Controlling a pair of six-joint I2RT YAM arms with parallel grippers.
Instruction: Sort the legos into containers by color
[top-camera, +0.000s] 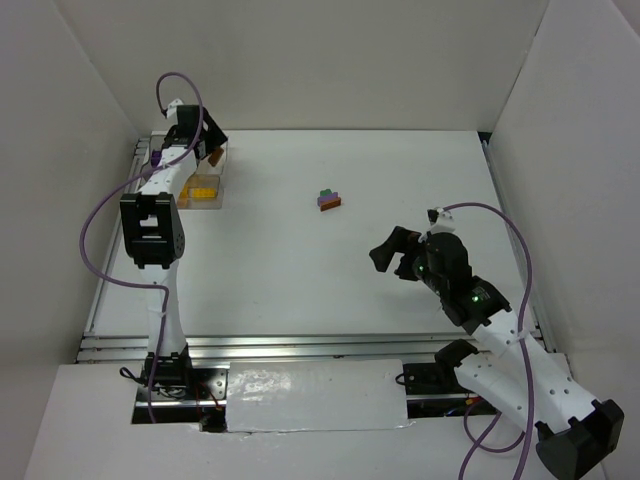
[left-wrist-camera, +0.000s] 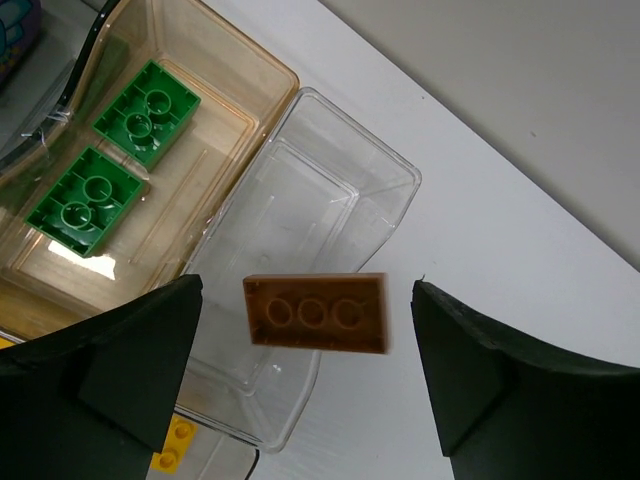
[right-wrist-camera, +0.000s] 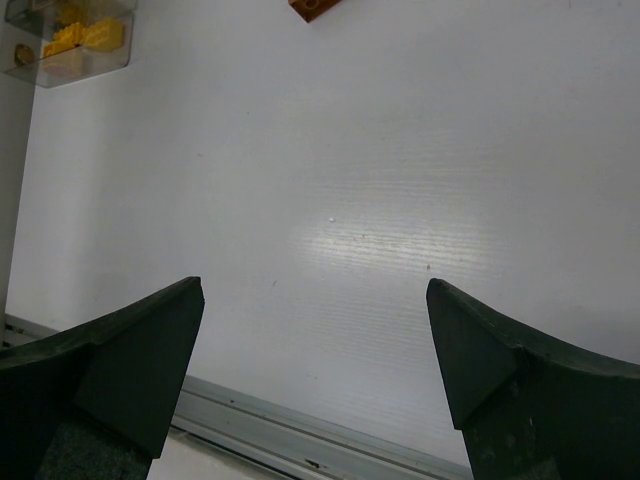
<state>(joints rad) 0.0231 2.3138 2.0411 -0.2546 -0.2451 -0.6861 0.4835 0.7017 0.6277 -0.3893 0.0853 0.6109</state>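
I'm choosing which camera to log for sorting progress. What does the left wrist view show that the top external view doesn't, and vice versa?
Left wrist only: two green legos in a brownish compartment, and a brown lego between the open left gripper, touching neither finger, above a clear compartment. Top external only: the small pile of unsorted legos mid-table and the right gripper, apart from it. Both: yellow legos in the tray.
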